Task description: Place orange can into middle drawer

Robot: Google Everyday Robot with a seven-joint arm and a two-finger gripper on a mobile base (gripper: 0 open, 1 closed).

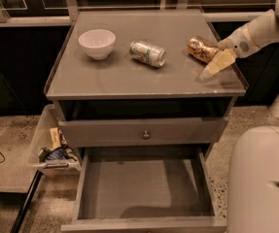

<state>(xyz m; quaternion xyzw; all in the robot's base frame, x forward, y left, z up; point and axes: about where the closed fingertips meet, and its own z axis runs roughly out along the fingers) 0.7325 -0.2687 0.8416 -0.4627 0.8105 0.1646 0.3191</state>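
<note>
The orange can (202, 49) lies on its side near the right edge of the grey cabinet top (129, 81). My gripper (216, 64) reaches in from the right on a white arm. It hangs just right of and in front of the can, very close to it, holding nothing. The middle drawer (144, 188) is pulled out at the bottom of the cabinet, with a bare grey floor and low side walls. Nothing lies in it.
A silver-and-green can (148, 53) lies on its side at the middle of the top. A white bowl (97, 43) stands to its left. A shut drawer front with a round knob (146, 134) sits above the open drawer. A plastic bin (56, 147) stands on the floor at left. My white base (263, 178) fills the lower right.
</note>
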